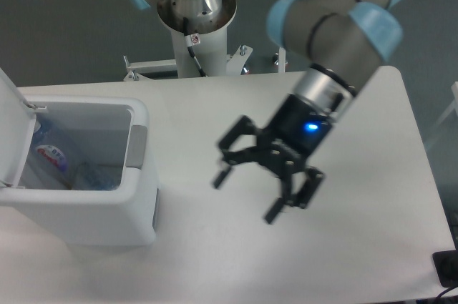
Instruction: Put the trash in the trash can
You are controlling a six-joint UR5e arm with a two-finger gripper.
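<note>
At the left edge of the frame the trash can (pixel 139 197) stands on the white table (pixel 372 247) with its lid (pixel 13 121) swung up, and the bottle (pixel 49 155) lies inside it against the left inner wall, its red and blue label showing. More clear plastic shows dimly at the bottom of the can, too blurred to tell apart. The tool (pixel 245 195) hangs over the middle of the table, well apart from the can, its fingers (pixel 223 174) spread wide and holding nothing.
</note>
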